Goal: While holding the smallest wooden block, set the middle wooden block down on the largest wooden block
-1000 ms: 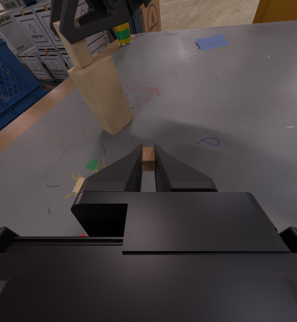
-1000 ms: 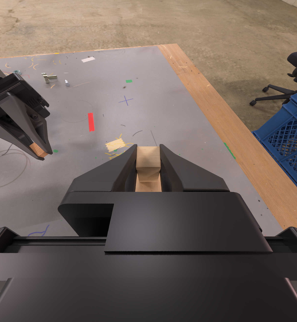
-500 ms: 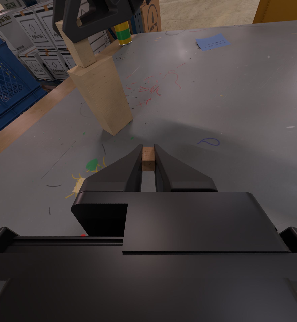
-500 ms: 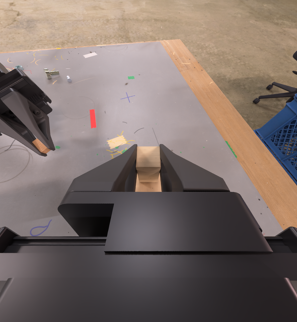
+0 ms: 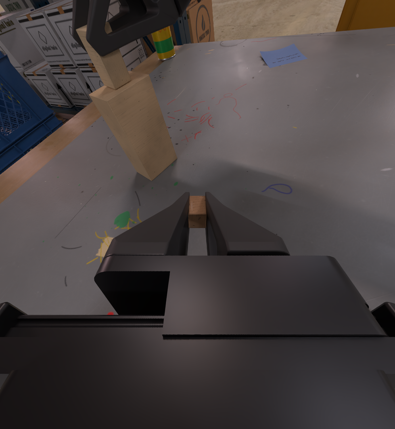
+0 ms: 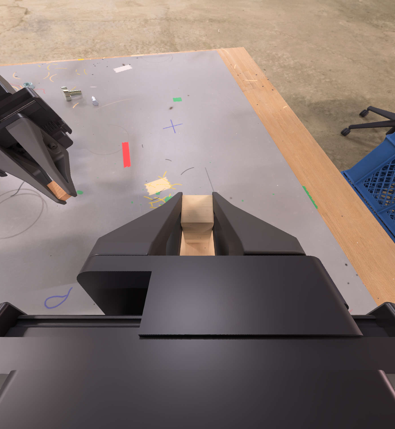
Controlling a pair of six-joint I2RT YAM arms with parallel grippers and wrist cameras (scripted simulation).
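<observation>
The left gripper (image 5: 197,197) was clamped on the smallest wooden block (image 5: 197,210) above the grey table (image 5: 307,139). Farther away stood the largest wooden block (image 5: 136,130), its long axis upright. On its top rested the middle wooden block (image 5: 109,67), also upright, clamped in the right gripper (image 6: 197,195). Behind stood a can (image 5: 164,44) and a blue crate (image 5: 4,111).

We are in a workshop or storeroom. We see a gray table (image 6: 215,130) with pen marks, tape bits and a bolt (image 6: 70,93), and a bare floor (image 6: 191,23) around it. Nearby are boxes (image 5: 50,44), a blue crate (image 5: 4,120), a spray can (image 5: 165,44) and a chair (image 6: 382,116).
</observation>
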